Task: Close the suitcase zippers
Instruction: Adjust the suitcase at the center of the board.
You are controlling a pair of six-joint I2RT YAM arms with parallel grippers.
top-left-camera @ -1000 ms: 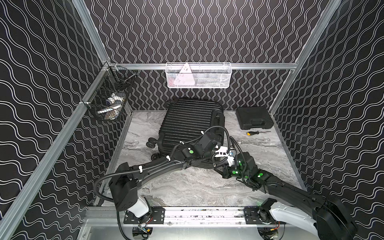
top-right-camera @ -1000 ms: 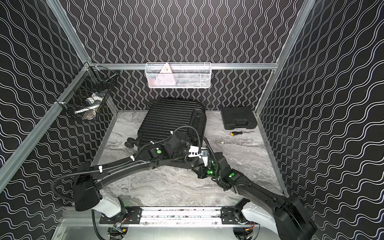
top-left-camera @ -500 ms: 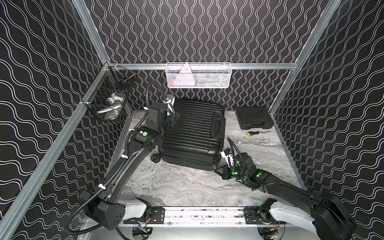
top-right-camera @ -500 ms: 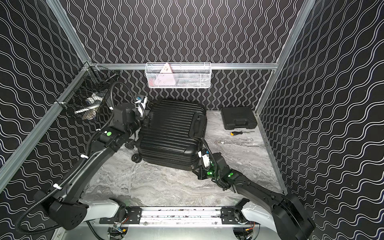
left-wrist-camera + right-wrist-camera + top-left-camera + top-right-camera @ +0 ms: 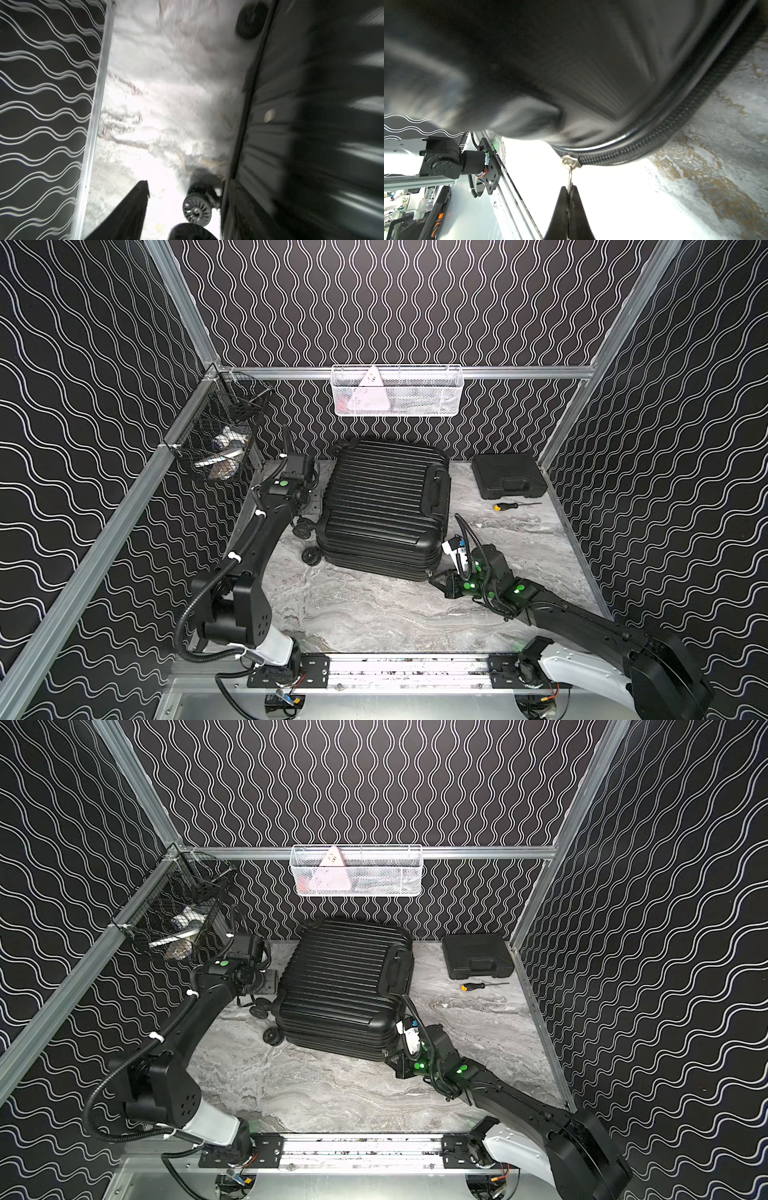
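Observation:
The black ribbed suitcase (image 5: 382, 506) (image 5: 340, 986) lies flat in mid-table, wheels toward the left wall. My right gripper (image 5: 569, 188) (image 5: 436, 580) is at its near right corner, shut on the metal pull (image 5: 570, 176) of the zippers. The slider (image 5: 569, 162) sits on the black toothed track (image 5: 633, 151), which curves round that corner. My left gripper (image 5: 187, 187) (image 5: 305, 514) hangs low at the suitcase's wheel end. It is open, with a spoked wheel (image 5: 196, 208) in the gap. One dark finger (image 5: 133, 207) shows clearly; the other blurs into the shell.
A small black tool case (image 5: 509, 481) and a yellow-handled screwdriver (image 5: 513, 506) lie at the back right. On the back wall hangs a white wire basket (image 5: 397, 391), on the left wall a black one (image 5: 220, 439). The left wall stands close beside the left arm.
The left arm swung from the suitcase's near edge round to its wheel end by the left wall, then sank lower; its jaws narrowed. The right gripper kept its hold and place.

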